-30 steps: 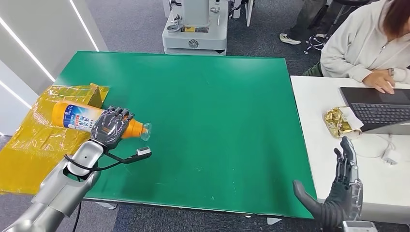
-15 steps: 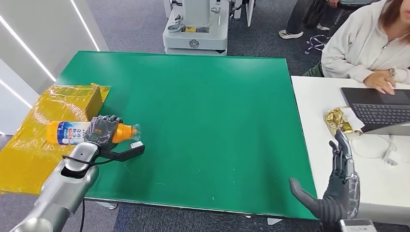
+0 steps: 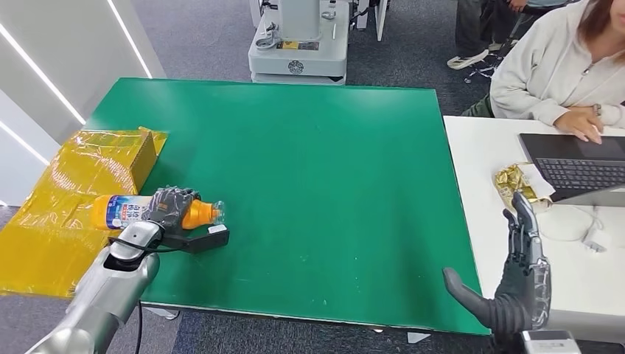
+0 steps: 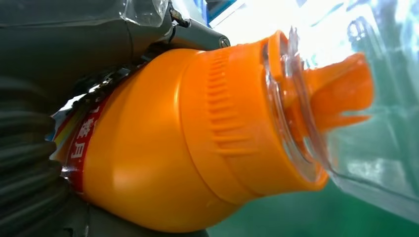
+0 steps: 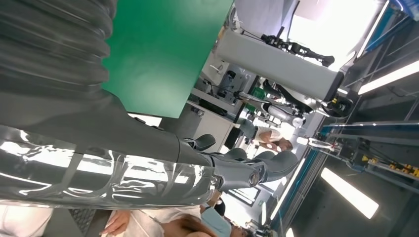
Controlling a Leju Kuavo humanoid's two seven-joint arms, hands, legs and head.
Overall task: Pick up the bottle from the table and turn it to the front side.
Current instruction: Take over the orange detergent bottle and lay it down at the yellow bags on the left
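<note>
Left robot hand (image 3: 171,206) grips bottle (image 3: 140,211); wrist view reveals clear cap (image 4: 346,113).

- The green table (image 3: 317,177) lies bare across its middle and far side.
- A yellow box (image 3: 110,155) crowds its left edge.
- A person (image 3: 560,66) and laptop (image 3: 575,166) border the right.

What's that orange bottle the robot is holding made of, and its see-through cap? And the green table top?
The bottle looks like smooth, glossy orange plastic: it shows soft highlights and moulded ribs at the neck. Its cap seems to be clear hard plastic, since the orange spout shows through it. The table top looks matte, perhaps a mat or painted board; it barely reflects light.
</note>
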